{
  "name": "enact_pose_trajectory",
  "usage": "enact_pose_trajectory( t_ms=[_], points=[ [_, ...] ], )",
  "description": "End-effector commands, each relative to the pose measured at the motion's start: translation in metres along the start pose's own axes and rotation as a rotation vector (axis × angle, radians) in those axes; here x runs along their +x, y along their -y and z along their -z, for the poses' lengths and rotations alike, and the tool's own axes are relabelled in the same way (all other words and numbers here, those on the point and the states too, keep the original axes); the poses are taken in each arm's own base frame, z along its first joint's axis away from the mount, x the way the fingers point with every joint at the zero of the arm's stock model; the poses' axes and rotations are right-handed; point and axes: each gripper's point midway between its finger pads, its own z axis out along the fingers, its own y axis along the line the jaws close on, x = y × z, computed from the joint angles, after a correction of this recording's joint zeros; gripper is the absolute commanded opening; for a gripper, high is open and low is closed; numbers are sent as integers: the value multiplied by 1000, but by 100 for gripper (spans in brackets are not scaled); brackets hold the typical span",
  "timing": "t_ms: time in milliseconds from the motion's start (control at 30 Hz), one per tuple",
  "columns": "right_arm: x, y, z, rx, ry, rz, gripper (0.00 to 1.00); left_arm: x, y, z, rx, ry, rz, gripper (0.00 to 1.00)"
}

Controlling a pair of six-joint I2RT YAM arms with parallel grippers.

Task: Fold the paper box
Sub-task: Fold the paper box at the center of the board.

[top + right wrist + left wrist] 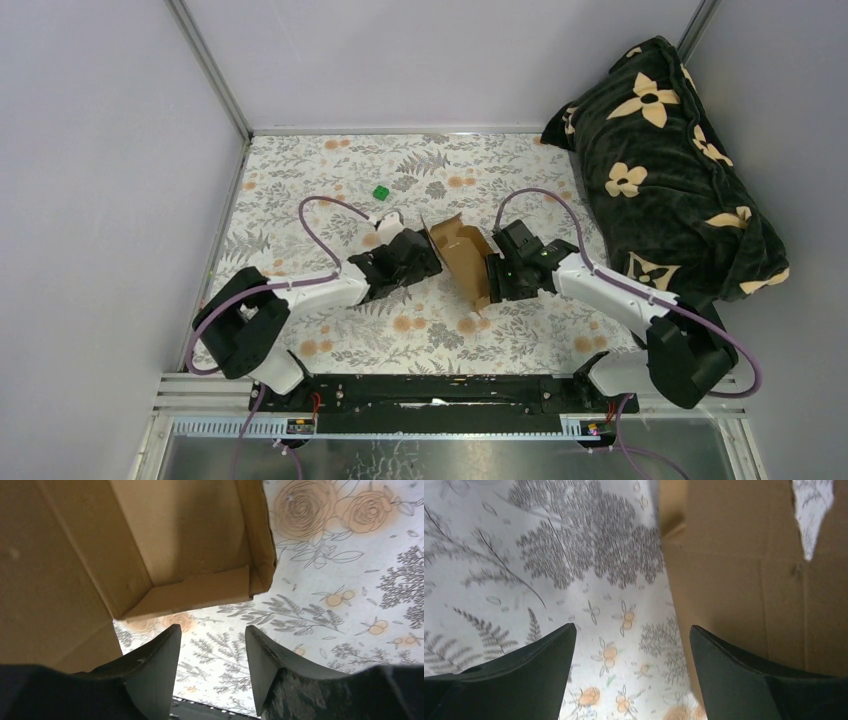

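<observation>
Two tools, both empty: left tool (632, 627) spread wide, cardboard just beside it; right tool (211, 627) part-open just beside the box. Between them, mid-desk (300, 185), stands the half-formed paper box (460, 252). Risk: a one-sided push could slide it or collapse its walls. Open room lies leftward and far; a dark cushion (660, 150) crowds the right.

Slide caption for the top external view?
Left arm and right arm meet at the half-folded paper box on the floral table.
</observation>
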Motion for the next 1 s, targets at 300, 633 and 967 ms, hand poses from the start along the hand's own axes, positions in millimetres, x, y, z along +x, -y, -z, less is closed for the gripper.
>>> enact_pose_trajectory(
  t_ms=[300,633,967],
  points=[
    [-26,-2,39,-11,153,-75,60,-63,28,-20,76,50,2,91],
    [-54,47,27,99,201,-189,60,-42,-5,10,58,24,22,91],
    [-47,63,2,171,148,-185,60,2,-21,33,47,-51,0,89]
  ],
)
